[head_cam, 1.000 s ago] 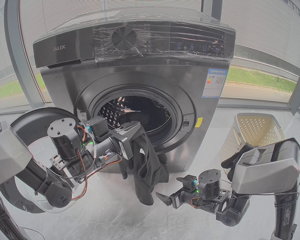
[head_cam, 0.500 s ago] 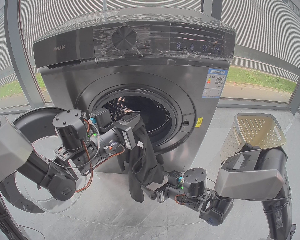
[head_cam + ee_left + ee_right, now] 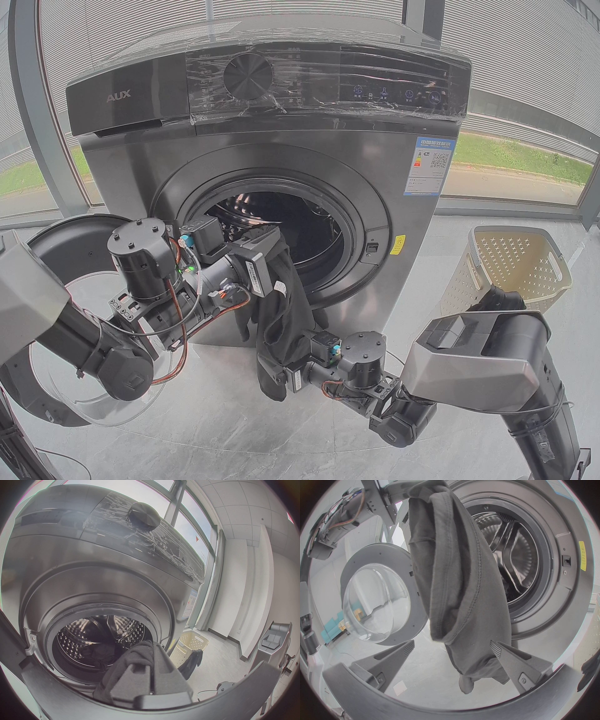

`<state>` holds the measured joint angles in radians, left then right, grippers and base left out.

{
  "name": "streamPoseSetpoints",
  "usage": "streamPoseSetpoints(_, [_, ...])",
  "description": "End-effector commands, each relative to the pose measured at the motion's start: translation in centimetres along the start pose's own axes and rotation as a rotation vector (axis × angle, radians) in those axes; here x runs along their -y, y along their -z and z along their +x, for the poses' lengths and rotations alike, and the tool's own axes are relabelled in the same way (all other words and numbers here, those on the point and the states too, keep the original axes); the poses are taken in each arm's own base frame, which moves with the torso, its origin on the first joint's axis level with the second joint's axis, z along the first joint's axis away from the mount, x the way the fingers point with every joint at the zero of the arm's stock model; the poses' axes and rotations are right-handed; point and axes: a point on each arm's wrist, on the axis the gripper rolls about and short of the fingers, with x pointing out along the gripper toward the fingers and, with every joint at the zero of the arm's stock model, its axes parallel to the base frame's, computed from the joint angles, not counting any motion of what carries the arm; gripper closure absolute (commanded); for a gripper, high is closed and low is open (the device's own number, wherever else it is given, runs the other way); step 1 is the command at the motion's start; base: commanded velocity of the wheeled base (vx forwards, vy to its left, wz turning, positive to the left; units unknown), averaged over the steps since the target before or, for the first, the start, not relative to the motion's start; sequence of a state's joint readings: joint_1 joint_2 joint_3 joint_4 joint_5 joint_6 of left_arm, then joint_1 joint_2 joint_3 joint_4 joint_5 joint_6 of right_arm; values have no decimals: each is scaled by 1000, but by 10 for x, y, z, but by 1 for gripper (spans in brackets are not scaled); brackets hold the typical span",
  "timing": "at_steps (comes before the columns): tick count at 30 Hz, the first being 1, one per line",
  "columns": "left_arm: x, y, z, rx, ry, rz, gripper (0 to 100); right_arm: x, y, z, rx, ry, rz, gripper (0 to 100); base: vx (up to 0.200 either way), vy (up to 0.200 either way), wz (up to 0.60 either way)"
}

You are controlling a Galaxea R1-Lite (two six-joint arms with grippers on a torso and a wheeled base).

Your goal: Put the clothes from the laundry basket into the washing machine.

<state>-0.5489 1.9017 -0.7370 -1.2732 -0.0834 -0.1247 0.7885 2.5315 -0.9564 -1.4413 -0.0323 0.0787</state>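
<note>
Head view: black garment (image 3: 284, 312) hangs at the washing machine (image 3: 406, 262) opening.
Left gripper (image 3: 267, 242) pinches the garment's top at the drum rim. Right gripper (image 3: 453, 655), fingers spread, flanks its lower hem. Another dark garment (image 3: 500, 299) drapes over the laundry basket (image 3: 519, 256) edge.

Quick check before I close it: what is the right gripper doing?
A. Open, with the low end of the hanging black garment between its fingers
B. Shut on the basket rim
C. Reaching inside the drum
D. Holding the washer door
A: the right wrist view shows the right gripper open, one finger on each side of the black garment, which hangs from the left gripper in front of the washer.
</note>
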Motion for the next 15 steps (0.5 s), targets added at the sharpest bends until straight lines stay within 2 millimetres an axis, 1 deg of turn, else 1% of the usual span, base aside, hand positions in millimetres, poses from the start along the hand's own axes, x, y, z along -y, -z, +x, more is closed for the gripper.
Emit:
streamPoseSetpoints(1, [0, 1, -1, -1, 0, -1, 100, 1, 12, 11, 0, 32, 4, 0, 0, 0, 0])
streamPoseSetpoints(4, [0, 1, -2, -3, -1, -1, 100, 4, 14, 20, 14, 62, 21, 0, 0, 0, 0])
streamPoseSetpoints(10, [0, 1, -3, -4, -1, -1, 100, 7, 11, 24, 37, 95, 41, 0, 0, 0, 0])
streamPoseSetpoints(11, [0, 1, -3, -4, -1, -1, 100, 7, 11, 24, 38, 99, 43, 100, 0, 0, 0])
streamPoseSetpoints(15, [-1, 4, -4, -12, -3, -2, 100, 10, 7, 24, 55, 110, 55, 100, 0, 0, 0])
